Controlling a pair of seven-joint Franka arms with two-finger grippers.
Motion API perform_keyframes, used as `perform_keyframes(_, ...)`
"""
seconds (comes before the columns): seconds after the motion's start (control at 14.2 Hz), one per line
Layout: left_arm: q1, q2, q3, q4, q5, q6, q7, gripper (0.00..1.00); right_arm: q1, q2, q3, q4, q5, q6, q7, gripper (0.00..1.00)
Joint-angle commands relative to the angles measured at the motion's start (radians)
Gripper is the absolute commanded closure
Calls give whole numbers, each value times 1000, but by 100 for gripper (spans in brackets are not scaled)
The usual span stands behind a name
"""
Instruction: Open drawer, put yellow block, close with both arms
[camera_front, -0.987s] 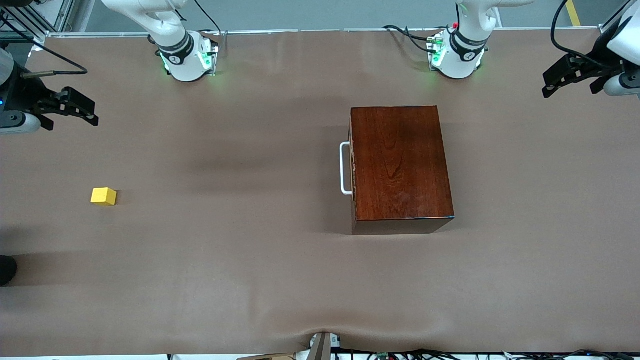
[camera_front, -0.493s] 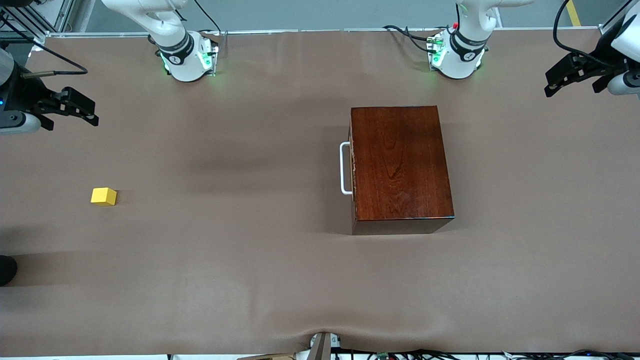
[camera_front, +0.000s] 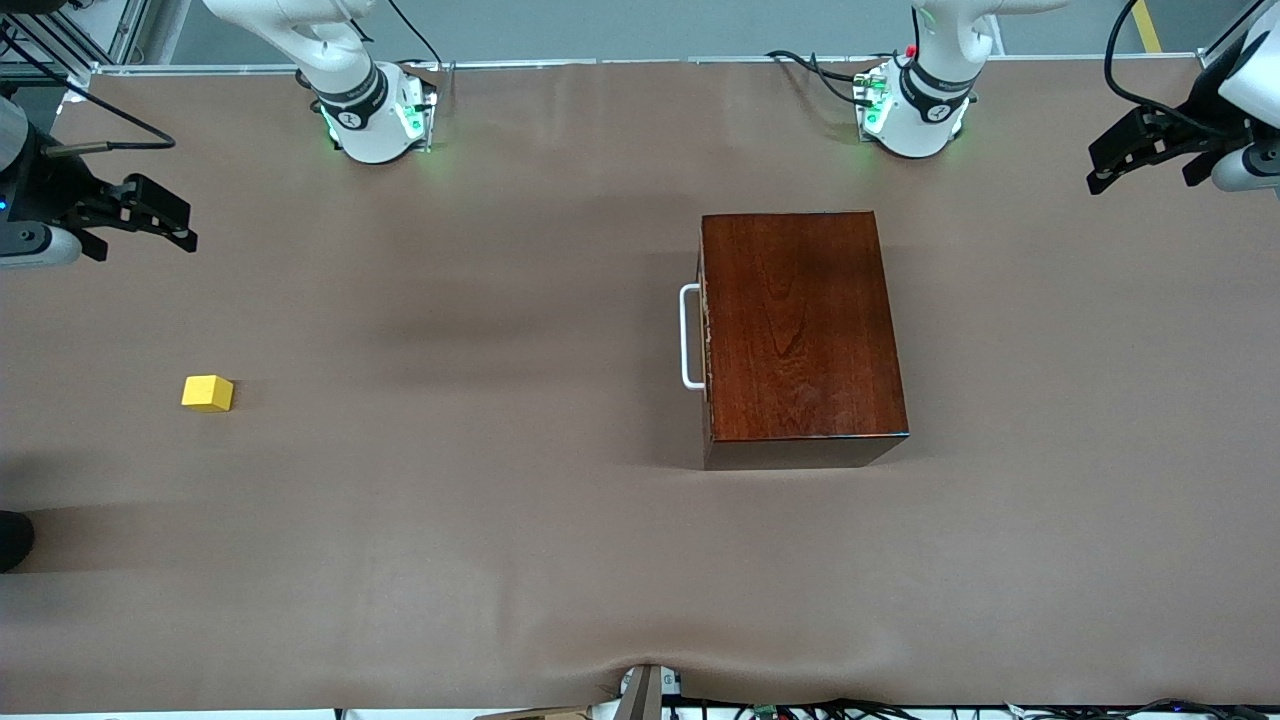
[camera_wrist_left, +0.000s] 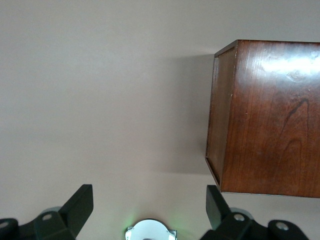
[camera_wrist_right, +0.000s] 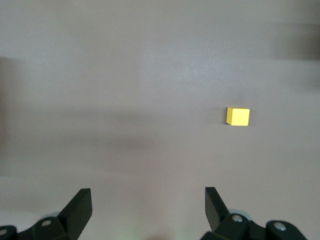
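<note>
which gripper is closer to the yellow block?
The right gripper, open above the right arm's table end where the yellow block sits; the left gripper hangs at the left arm's end.

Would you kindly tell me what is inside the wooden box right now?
The drawer is shut, so the wooden box hides its inside; only the white handle shows. The yellow block lies outside on the table.

Lab: table-mounted robot arms (camera_front: 370, 110)

left gripper (camera_front: 1125, 160) spread, right gripper (camera_front: 165, 225) spread
</note>
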Motion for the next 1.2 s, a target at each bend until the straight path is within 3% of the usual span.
perform_keyframes(0.0, 2, 13, -10, 25, 7, -19, -6, 0, -1, -17, 0, -9, 0, -2, -5, 0)
perform_keyframes(0.63, -7, 61, -77, 79, 4, -21, -74, 0, 2, -15, 2, -6, -6, -5, -5, 0)
perform_keyframes(1.13, -32, 251, -261, 214, 15, -19, -374, 0, 2, -9, 2, 1, 6, 1, 2, 0)
